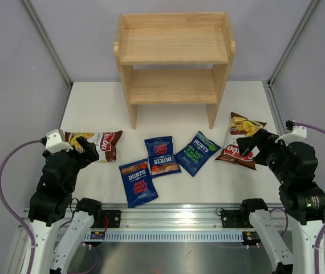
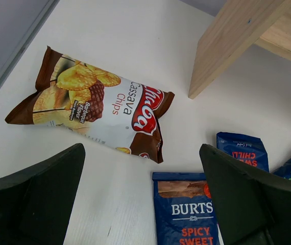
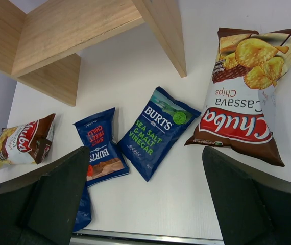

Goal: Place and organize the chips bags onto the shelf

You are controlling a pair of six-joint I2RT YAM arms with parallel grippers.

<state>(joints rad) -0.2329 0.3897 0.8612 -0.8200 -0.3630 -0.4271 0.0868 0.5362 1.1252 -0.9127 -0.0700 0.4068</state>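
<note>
Five chips bags (image 1: 161, 155) flat on bench (image 1: 208, 182), 6 o'clock of shelf (image 1: 174, 47); L jaws, R jaws both released.

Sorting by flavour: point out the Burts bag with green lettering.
The rightmost Burts bag, reading Sea Salt & Malt Vinegar. The middle Burts bag and the left Burts bag have red lettering.
</note>
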